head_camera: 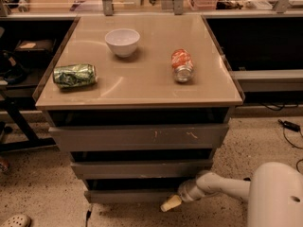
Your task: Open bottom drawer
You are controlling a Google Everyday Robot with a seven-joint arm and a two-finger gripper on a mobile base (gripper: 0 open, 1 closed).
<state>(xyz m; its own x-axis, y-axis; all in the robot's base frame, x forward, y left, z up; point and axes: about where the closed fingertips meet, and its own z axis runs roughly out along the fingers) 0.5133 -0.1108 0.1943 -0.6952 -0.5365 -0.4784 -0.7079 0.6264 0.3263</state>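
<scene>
The bottom drawer is the narrowest grey front, lowest of three under the tan table. It stands out only slightly, with a dark gap above it. My gripper is at the drawer's right lower corner, just in front of its face, near the floor. The white arm reaches in from the lower right.
The tan table top holds a white bowl, a crushed green can and an orange can on its side. The top drawer has white scratch marks; the middle drawer lies below. Cables lie on the floor at right.
</scene>
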